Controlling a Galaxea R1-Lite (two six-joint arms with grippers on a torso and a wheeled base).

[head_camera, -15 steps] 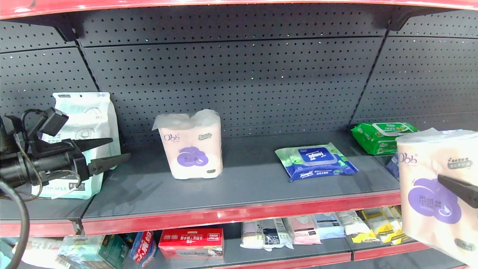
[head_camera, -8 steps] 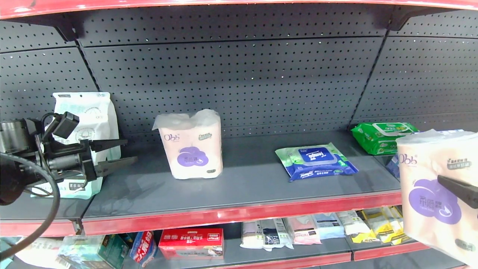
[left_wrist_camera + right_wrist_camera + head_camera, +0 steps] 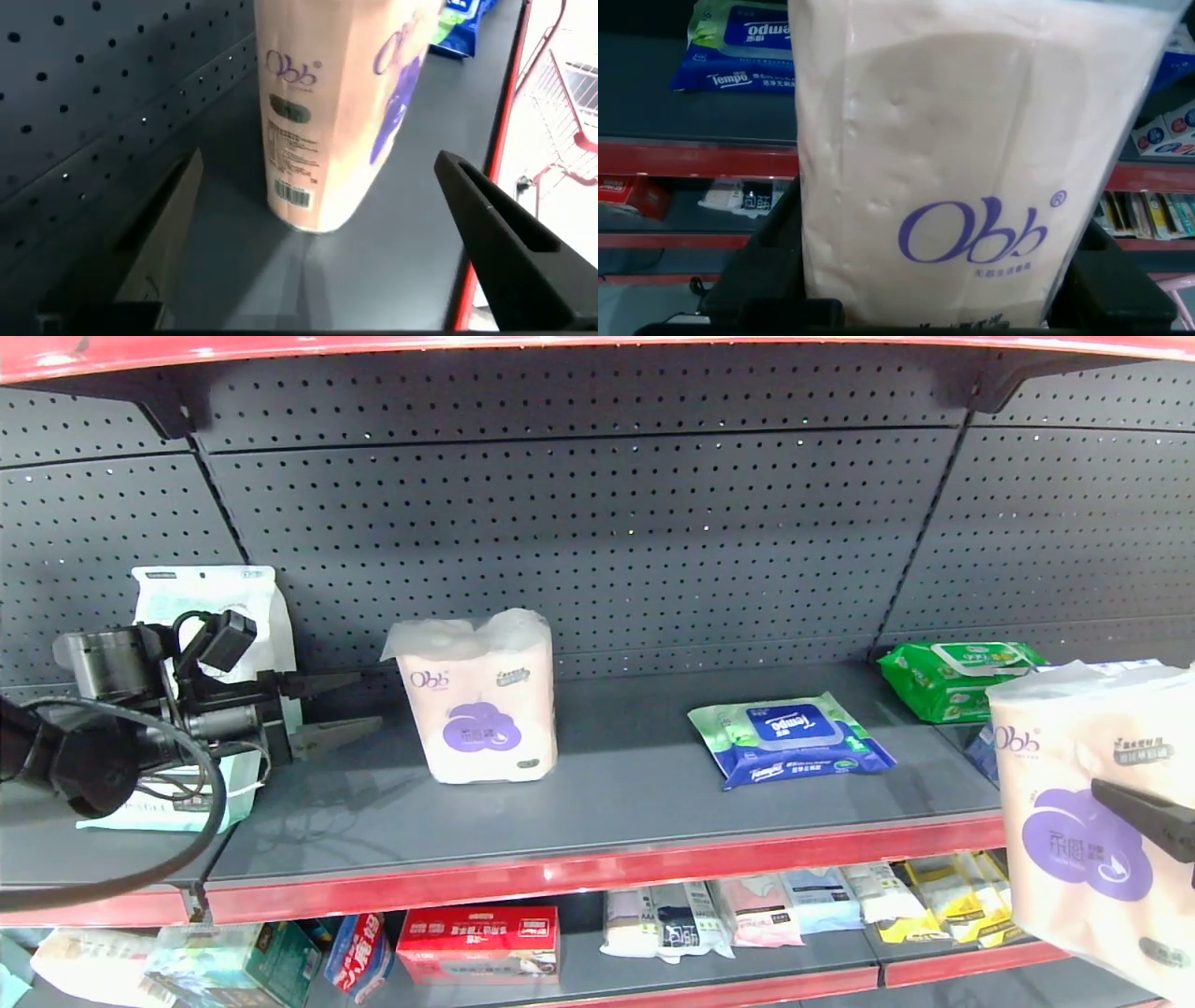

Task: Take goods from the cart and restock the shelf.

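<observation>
The right gripper (image 3: 938, 289) is clamped on a tall, peach-and-purple, plastic-wrapped pack of toilet rolls (image 3: 1088, 821), with a finger on each side. It holds the pack upright in front of the right end of the grey, red-lipped shelf (image 3: 597, 873), and the bare deck lies forward and to its left. The pack's long axis is vertical and its printed face points outward. The left gripper (image 3: 369, 700), jaws wide and empty, hovers over the shelf, aimed sideways at a matching standing pack (image 3: 478, 700) just beside it.
</observation>
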